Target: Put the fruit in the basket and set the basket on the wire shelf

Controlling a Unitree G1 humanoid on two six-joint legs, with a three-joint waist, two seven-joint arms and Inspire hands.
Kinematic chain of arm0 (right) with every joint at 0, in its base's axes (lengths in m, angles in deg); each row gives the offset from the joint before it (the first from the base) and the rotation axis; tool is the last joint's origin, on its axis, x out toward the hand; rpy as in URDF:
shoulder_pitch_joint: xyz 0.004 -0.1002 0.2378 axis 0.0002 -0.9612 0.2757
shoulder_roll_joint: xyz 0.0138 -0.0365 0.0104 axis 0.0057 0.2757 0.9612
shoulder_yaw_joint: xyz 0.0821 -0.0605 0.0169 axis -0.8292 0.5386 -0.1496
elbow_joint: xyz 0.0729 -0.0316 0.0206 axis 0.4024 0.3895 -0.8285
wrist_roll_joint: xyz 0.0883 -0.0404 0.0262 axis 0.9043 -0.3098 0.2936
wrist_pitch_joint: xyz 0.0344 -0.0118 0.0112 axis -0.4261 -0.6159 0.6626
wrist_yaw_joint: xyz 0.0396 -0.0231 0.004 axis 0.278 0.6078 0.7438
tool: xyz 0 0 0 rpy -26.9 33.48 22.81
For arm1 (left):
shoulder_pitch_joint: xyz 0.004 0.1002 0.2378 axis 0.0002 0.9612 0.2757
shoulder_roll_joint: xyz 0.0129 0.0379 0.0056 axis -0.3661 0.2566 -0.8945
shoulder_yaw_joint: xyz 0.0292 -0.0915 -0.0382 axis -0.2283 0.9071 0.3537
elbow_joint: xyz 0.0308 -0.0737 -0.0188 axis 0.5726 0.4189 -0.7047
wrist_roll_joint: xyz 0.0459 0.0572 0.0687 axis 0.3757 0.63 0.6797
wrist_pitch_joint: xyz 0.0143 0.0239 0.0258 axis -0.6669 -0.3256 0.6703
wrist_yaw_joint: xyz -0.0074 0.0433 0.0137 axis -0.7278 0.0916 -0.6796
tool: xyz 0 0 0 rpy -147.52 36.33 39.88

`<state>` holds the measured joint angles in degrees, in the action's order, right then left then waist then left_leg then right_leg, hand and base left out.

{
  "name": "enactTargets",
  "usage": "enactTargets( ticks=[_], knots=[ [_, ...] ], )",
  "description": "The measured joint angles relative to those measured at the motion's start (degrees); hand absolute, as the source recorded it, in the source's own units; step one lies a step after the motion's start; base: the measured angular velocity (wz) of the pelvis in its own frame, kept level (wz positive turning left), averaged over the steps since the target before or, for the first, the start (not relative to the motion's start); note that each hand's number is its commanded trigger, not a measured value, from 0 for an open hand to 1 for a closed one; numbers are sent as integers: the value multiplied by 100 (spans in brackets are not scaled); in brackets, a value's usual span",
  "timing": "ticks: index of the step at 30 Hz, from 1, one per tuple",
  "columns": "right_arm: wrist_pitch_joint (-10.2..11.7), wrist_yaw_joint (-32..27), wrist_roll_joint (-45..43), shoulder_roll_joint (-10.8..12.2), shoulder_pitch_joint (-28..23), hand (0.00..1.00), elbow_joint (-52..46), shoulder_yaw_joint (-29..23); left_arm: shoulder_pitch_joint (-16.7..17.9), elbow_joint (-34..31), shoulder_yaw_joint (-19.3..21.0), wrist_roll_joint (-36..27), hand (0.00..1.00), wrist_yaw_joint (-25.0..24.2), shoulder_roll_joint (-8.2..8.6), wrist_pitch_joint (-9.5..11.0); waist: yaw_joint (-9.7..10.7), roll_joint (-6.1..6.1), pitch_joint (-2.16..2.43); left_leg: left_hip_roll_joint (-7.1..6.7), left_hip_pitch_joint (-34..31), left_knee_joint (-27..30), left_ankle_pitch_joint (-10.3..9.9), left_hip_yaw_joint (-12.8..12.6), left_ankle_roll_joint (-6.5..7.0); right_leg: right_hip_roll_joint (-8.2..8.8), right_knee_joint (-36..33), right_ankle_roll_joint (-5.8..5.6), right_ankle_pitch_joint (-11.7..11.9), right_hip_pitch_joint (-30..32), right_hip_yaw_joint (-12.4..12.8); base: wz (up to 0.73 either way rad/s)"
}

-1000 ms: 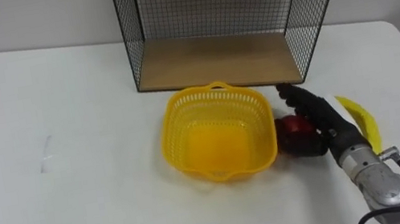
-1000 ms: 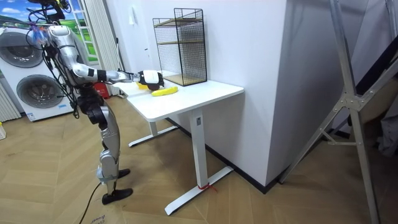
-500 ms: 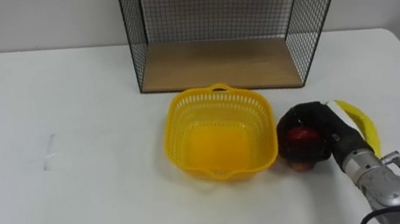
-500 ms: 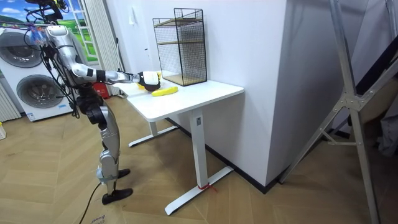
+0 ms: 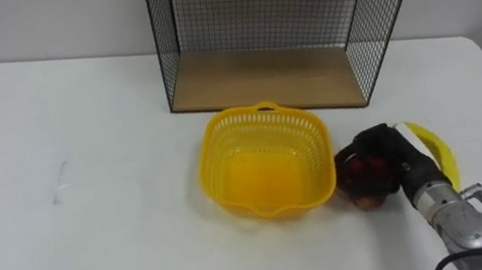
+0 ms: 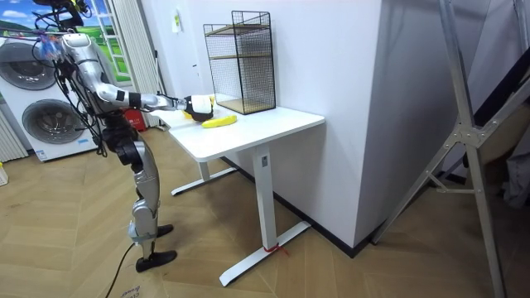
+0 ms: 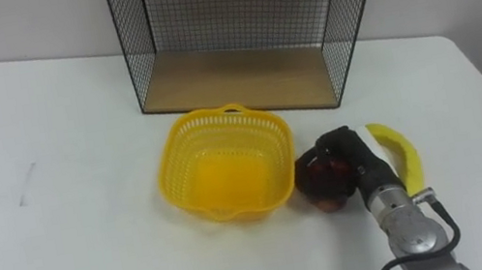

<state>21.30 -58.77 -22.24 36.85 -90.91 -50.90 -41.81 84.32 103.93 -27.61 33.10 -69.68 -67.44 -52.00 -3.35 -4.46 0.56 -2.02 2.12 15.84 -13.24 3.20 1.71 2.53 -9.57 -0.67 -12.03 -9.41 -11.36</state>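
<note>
Right hand (image 5: pixel 388 159) curled round the red apple (image 5: pixel 362 180), just right of the basket (image 5: pixel 267 176). Basket empty. Banana (image 5: pixel 441 155) on the table beside the hand. 0 of 2 fruit in; wire shelf (image 5: pixel 260 75) step not begun.

Much of the apple (image 5: pixel 356 177) is covered by the curled fingers of the right hand (image 5: pixel 380 153), so that only its pale underside and red patches between the fingers are seen. Part of the banana (image 5: pixel 437 149) is hidden behind the hand and wrist. The wire shelf (image 5: pixel 260 71) is cut off by the top edge just above its upper board. In the room view, the apple cannot be made out within the hand, being too small.
</note>
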Motion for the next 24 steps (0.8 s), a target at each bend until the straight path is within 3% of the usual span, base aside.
enactTargets(
  ticks=[8, 15, 17, 24],
  knots=[
    [-25, -72, 637, 131, 8, 100, -54, -328, 39, -4, 1, -1, 0, 2, 9, 138, 88, 72, -23, 7, -46, -21, 2, -76, 2, -1, -4, 0, 0, 46, 30, -2],
    [-388, -315, 747, 16, -1, 100, -394, -704, 174, -1, 22, -1, 0, -112, 52, 138, 184, 126, -35, 26, -44, -135, 12, -241, 9, -4, -16, -2, 0, 162, 193, -13],
    [-514, -468, 846, 8, -28, 100, -703, -860, 188, 4, 66, -3, 0, -117, 61, 137, 222, 143, -40, 33, -48, -155, 13, -281, 9, -2, -20, -3, 1, 200, 205, -9],
    [-502, -943, 999, -25, -22, 100, -1950, -1223, 192, 20, 130, 20, 0, -115, 60, 222, 428, 153, -38, 34, -5, -217, 17, -283, 10, 3, -17, -3, 1, 200, 178, 0]
  ],
)
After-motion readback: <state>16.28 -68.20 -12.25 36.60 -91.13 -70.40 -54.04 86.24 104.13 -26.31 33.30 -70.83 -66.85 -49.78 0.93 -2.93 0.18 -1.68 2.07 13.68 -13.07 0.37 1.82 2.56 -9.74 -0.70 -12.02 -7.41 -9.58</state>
